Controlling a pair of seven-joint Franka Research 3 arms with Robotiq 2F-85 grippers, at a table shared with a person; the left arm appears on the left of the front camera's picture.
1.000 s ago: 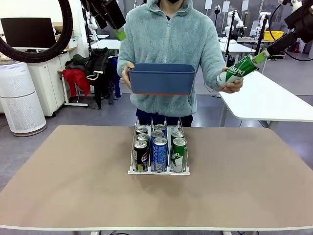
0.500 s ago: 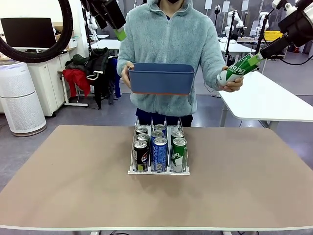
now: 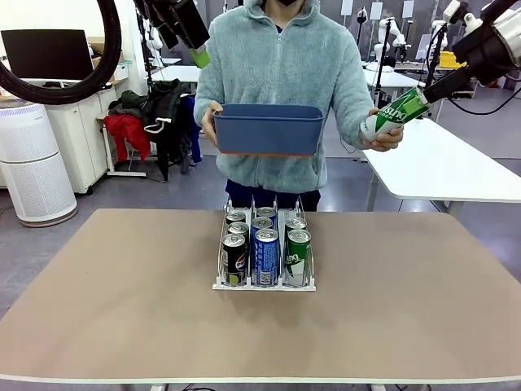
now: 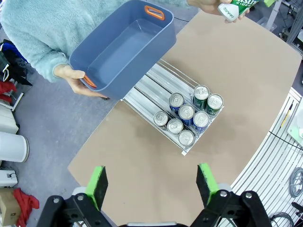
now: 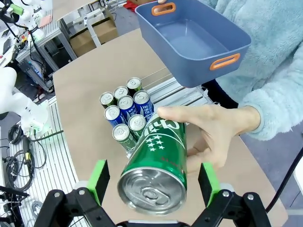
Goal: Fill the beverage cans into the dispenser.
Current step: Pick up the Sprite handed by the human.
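Front view: the right gripper point(image 3: 434, 88) has come down and drawn closer to the green can point(image 3: 396, 110) in the person's hand point(image 3: 383, 134), jaws wide around its top, not clamped. Left gripper point(image 4: 151, 182) open, empty. Handover pending; the dispenser point(image 3: 264, 285) holds eight cans.

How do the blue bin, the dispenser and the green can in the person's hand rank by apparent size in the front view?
1. Blue bin, the widest.
2. Dispenser, a little narrower than the bin, and it sits nearer the camera, so the bin is truly wider too.
3. Green can in the person's hand, clearly smallest.
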